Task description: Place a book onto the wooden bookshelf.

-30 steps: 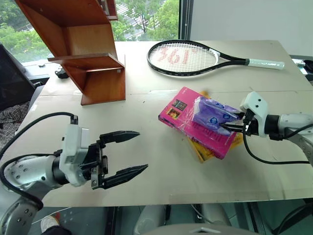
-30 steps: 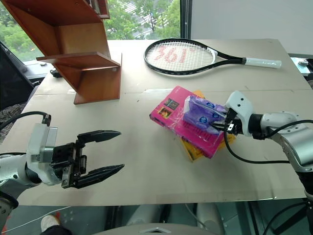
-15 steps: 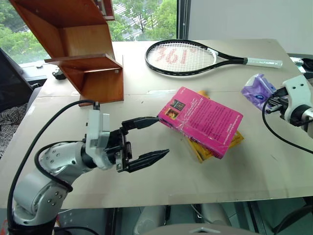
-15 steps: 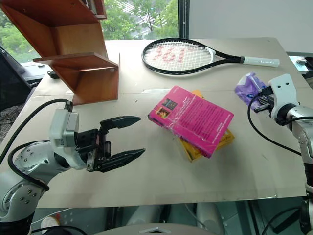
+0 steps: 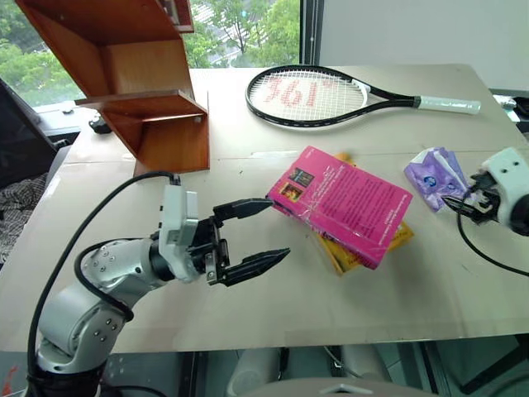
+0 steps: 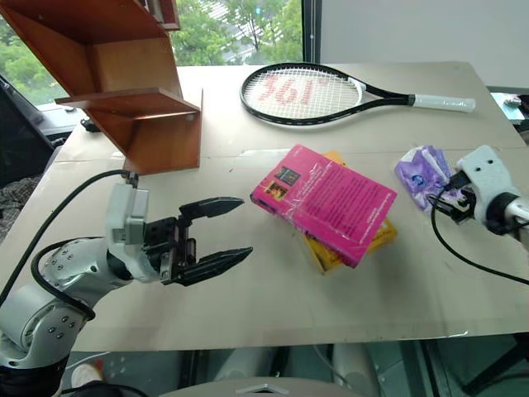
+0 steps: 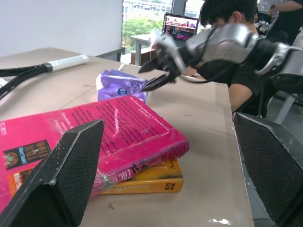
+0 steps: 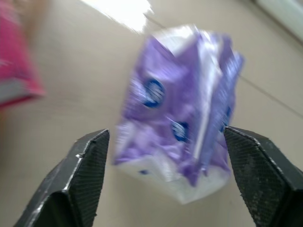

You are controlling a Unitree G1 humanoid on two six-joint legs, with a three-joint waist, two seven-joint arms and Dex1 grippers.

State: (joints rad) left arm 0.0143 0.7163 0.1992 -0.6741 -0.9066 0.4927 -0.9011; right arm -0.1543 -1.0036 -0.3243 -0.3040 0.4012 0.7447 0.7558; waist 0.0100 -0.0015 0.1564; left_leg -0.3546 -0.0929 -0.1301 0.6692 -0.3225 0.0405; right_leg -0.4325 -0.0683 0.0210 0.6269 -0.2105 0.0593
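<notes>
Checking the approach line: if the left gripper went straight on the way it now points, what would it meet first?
Probably the book: the left gripper is open, and its wrist view frames the pink cover between the fingers. Whether the upper fingertip already touches the book's corner is unclear.

A pale beige counter [image 5: 248,322] fills the scene, seamed across its middle. At the far side, a window [image 5: 248,29] with a dark upright frame shows green trees in daylight, and a plain white wall [image 5: 413,33] stands to its right.
</notes>
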